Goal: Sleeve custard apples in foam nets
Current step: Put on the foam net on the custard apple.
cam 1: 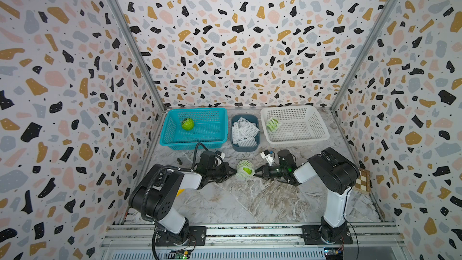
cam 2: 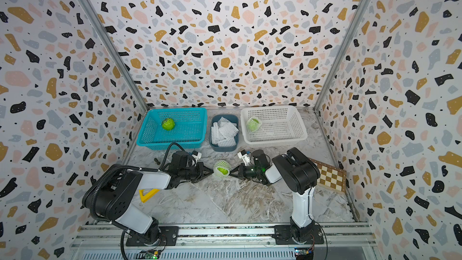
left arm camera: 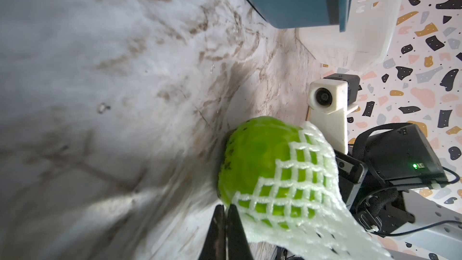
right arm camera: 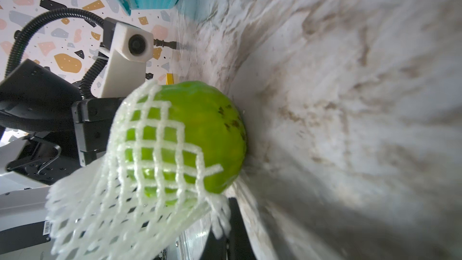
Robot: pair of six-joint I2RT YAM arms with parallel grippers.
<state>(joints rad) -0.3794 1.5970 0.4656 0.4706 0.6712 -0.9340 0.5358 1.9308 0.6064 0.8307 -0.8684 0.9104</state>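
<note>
The custard apple (cam 1: pixel 245 170) in work rests on the desk (cam 1: pixel 250 203), midway between the two arms. The foam net (cam 1: pixel 241 165) covers it only in part: in both wrist views the mesh wraps the upper side, while the side next to the desk is bare green skin. The left claw (cam 1: pixel 234 171) is clamped on the net's rim on one side and the right claw (cam 1: pixel 256 174) is clamped on the rim on the opposite side, so the mouth of the net is stretched between them. To do this step well, I think both claws should pull the rim down evenly and at the same pace. If one side pulls harder, the fruit can roll away or the thin foam can tear. The bumpy skin probably catches the mesh, so a slow, wide stretch seems safer than a quick tug. Further back, a bare custard apple (cam 1: pixel 188 124) lies in the teal basket (cam 1: pixel 200 143), a sleeved custard apple (cam 1: pixel 272 124) lies in the white basket (cam 1: pixel 312 136), and the spare foam nets (cam 1: pixel 246 131) fill the blue bin (cam 1: pixel 245 147) between them.
</note>
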